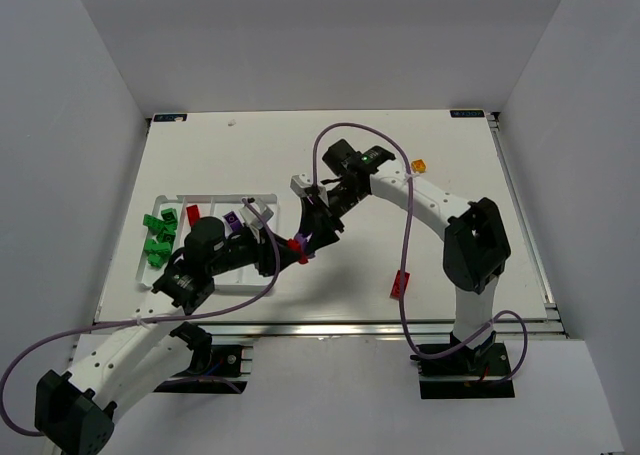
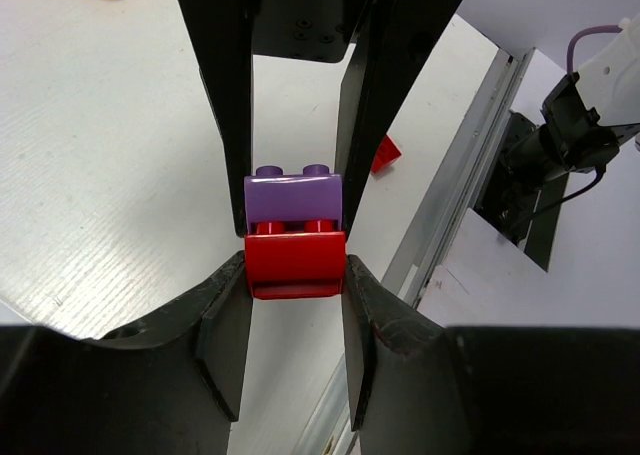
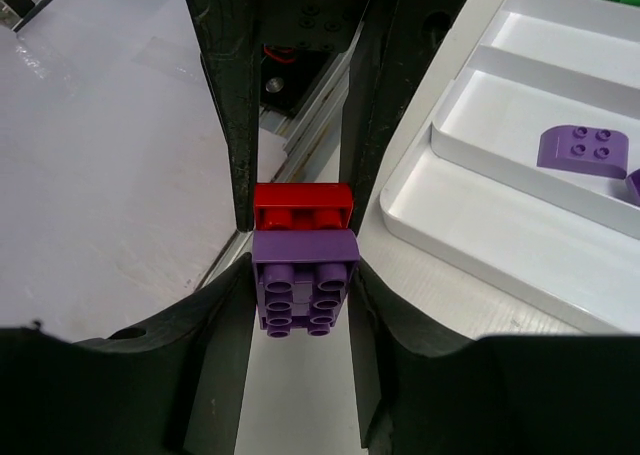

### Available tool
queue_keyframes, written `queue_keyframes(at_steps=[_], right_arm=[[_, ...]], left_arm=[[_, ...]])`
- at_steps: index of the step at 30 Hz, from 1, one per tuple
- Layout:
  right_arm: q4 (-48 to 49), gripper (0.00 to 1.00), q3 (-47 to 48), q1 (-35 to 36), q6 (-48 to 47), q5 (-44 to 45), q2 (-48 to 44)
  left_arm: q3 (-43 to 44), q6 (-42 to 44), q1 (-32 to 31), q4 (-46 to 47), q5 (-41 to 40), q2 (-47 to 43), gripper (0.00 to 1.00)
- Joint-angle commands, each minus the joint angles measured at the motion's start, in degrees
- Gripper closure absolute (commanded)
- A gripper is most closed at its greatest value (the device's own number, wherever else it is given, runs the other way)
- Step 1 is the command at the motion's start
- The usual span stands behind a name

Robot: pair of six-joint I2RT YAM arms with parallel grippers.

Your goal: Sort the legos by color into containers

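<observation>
A red lego and a purple lego are stuck together, held in the air between both grippers, right of the white tray. My left gripper is shut on the red lego. My right gripper is shut on the purple lego, with the red lego beyond it. In the top view the pair sits where the left gripper and right gripper meet. The tray holds green legos, a red one and two purple ones.
A loose red lego lies near the table's front edge, and an orange-yellow one lies at the back right. The tray's near corner is just left of my right gripper, with two purple legos in a compartment.
</observation>
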Motion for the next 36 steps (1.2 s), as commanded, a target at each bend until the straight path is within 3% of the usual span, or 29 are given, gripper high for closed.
queue_keyframes(at_steps=[1, 7, 17, 20, 21, 24, 27, 28, 31, 36], right_arm=[[-5.51, 0.90, 3.08, -2.95, -4.93, -0.97, 0.41], [-7.81, 0.94, 4.84, -5.24, -6.70, 0.00, 1.47], [-3.07, 0.95, 3.44, -6.12, -2.05, 3.50, 0.24], [3.95, 0.95, 0.98, -6.12, 3.91, 6.40, -1.77], [5.97, 0.95, -0.50, -6.12, 5.42, 7.11, -2.48], [13.62, 0.97, -3.14, -5.94, 12.42, 10.62, -4.50], [18.90, 0.98, -4.12, -5.86, 17.81, 13.00, -5.74], [20.48, 0.99, -4.38, -5.59, 19.65, 13.88, -6.09], [22.33, 0.99, -5.52, -5.41, 21.68, 14.32, -6.96], [26.29, 0.99, -7.99, -4.98, 24.68, 15.11, -8.29]], left_arm=[[2.47, 1.73, 0.35, -5.42, -2.41, -1.60, 1.00], [3.09, 2.96, 0.35, -8.94, -3.03, -2.13, 1.00], [1.76, -1.87, 0.35, -10.44, -12.77, -5.39, 1.00], [4.31, -9.59, 0.53, -17.80, -27.59, -3.29, 1.00], [7.19, -11.26, 0.70, -20.52, -36.51, -2.14, 1.00], [12.81, -17.59, 2.11, -28.97, -45.53, 3.74, 1.00], [17.58, -22.61, 6.40, -36.97, -48.11, 11.21, 1.00], [20.37, -24.88, 10.51, -40.55, -48.38, 14.45, 1.00], [23.38, -25.87, 20.87, -43.92, -44.45, 17.98, 1.00], [25.93, -23.94, 30.31, -46.38, -44.07, 24.48, 1.00]])
